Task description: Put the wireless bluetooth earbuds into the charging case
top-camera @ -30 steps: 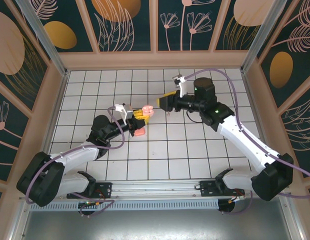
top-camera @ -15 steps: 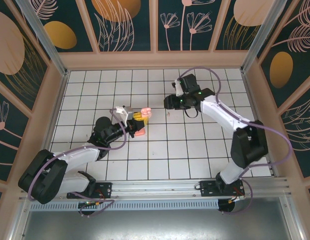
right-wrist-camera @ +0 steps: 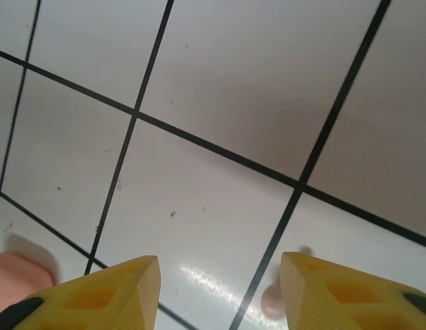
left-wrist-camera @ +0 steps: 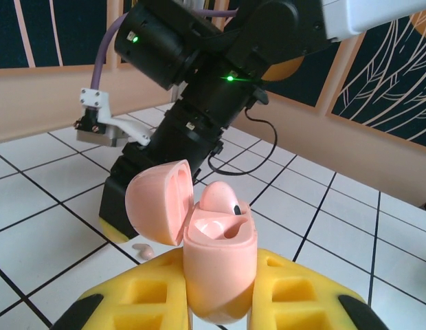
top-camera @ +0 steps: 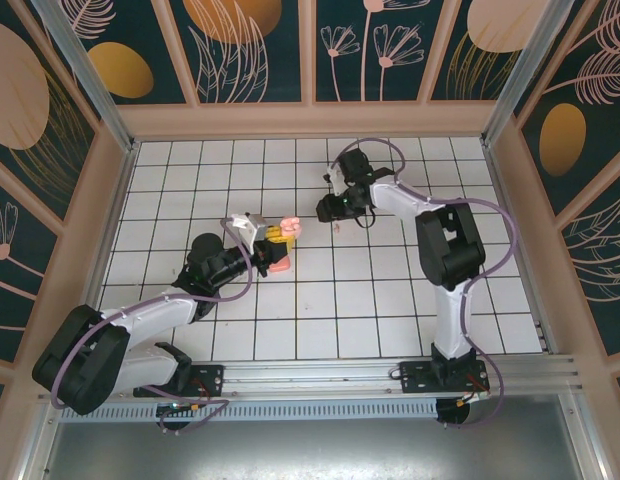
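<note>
My left gripper (left-wrist-camera: 220, 278) is shut on the pale pink charging case (left-wrist-camera: 220, 268), holding it upright above the tiles. The case's lid (left-wrist-camera: 158, 210) hangs open to the left. One wireless bluetooth earbud (left-wrist-camera: 218, 198) sits in the case's far slot. A second earbud (left-wrist-camera: 143, 251) lies on the floor just past the case. My right gripper (right-wrist-camera: 220, 262) hovers low over the tiles and is open, with that loose earbud (right-wrist-camera: 273, 302) beside its right finger (right-wrist-camera: 337, 289). From above, the right gripper (top-camera: 327, 209) stands just right of the case (top-camera: 289, 228).
A salmon block (top-camera: 278, 265) lies on the floor beneath my left wrist. A blurred pink shape (right-wrist-camera: 19, 280) shows at the lower left of the right wrist view. Wooden walls (top-camera: 310, 120) ring the tiled floor (top-camera: 390, 290), with open tiles to the right and front.
The right arm has swung left and folded in, bringing its gripper down near the floor beside the case. The left gripper has barely moved and still holds the case.
</note>
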